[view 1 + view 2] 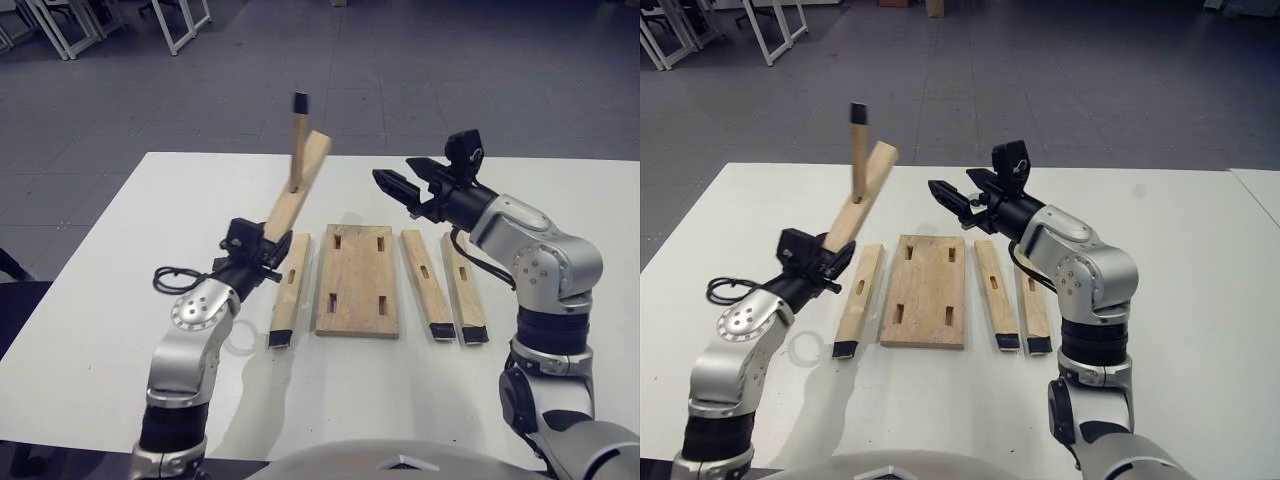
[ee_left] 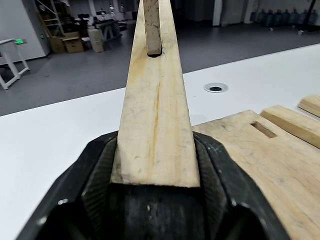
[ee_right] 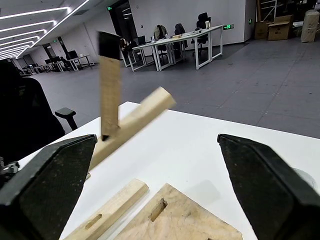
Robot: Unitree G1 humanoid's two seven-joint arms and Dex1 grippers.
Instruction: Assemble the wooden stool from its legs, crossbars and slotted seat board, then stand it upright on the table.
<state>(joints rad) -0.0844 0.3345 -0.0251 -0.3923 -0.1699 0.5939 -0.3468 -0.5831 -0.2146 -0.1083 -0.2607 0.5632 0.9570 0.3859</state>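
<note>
One leg (image 1: 296, 192) w/ crossbar (image 1: 298, 145) clamped in L hand (image 1: 267, 246); R hand (image 1: 393, 168) spread.

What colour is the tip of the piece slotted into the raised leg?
Black tip; right wrist view shows it best.

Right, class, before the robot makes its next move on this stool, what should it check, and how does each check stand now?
1. Left gripper shut on the raised leg: ok.
2. Crossbar stuck in that leg's slot: ok; how deep, cannot tell.
3. Right gripper open, holding nothing: ok.
4. Seat board flat on the table, its four slots uncovered: ok.
5. Three loose legs lying beside the board, none on it: ok.
</note>
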